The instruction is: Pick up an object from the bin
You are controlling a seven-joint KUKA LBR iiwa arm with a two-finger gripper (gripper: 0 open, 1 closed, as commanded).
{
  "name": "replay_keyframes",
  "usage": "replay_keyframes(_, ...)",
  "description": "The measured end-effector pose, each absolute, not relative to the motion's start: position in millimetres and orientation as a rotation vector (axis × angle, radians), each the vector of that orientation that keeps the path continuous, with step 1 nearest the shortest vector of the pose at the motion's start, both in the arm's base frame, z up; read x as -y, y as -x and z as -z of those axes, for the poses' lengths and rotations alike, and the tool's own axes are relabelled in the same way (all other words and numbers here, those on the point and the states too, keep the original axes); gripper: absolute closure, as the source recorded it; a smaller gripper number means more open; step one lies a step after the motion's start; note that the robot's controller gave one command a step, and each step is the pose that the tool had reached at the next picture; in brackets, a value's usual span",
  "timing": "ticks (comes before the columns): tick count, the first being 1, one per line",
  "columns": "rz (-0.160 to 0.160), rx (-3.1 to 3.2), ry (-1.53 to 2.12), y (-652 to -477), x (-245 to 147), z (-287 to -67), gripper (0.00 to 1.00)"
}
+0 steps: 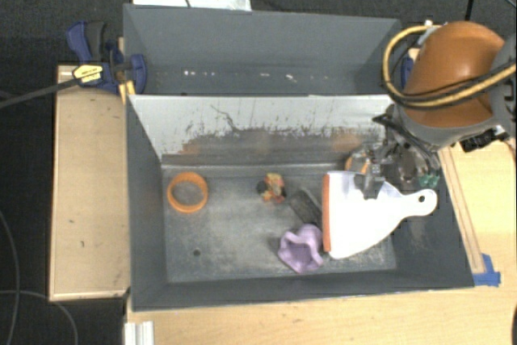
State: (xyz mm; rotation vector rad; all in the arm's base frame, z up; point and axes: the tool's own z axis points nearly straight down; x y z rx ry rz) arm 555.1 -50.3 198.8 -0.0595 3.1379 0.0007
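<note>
Lying on the bin (234,242) floor at its right side is a flat white plastic scraper (359,224). It has an orange strip along its left edge and a rounded handle tab pointing right. The gripper (378,178) is low over the scraper's upper edge, close to where the blade narrows toward the handle. Its dark metal parts overlap the white surface there. Whether the claw is spread, pressed together or pinching the scraper cannot be told from this angle.

Above and to the right of the scraper is the robot's rounded orange wrist cover (448,73), with yellow and black cables looped round it. Touching the scraper's lower left corner is a crumpled purple lump (300,248). Just beside its orange edge, to the left, lies a dark oblong piece (305,206), set at a slant. A little farther left of that is a small orange-and-brown toy (273,187). Well apart from the scraper, near the bin's left wall, an orange ring (187,193) lies flat.
</note>
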Motion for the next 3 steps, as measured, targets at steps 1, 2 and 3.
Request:
replay_keyframes(1,0.001,-3.130,0.066,-548.9,48,-157,1.00)
replay_keyframes(2,-0.005,-3.153,0.127,-544.8,50,-160,1.00)
replay_keyframes(3,0.001,-3.133,0.116,-568.1,56,-325,1.00)
